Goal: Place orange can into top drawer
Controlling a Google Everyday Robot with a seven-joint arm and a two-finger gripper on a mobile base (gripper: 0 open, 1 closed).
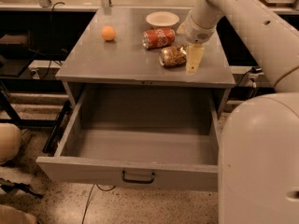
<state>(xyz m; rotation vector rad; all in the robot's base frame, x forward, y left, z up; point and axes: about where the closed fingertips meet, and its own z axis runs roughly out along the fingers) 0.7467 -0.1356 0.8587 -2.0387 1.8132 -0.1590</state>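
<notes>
Currently on its side on the surface [117, 59], just near of the cola can [159, 38]: orange can [172, 56]. Just right of it, pointing down, end effector [192, 63]; spread wide. Drawer [84, 169] pulled open below.

**Setting: grey desk on a speckled floor**

A grey desk [117, 62] stands on a pale speckled floor [56, 204] under warm, dim light. Behind it a light counter [70, 1] runs above dark recesses. A thin black cable [88, 203] trails across the floor in front, and a dark metal frame [7, 108] stands at left. The gripper [194, 62] hangs over the desk's right side.
</notes>
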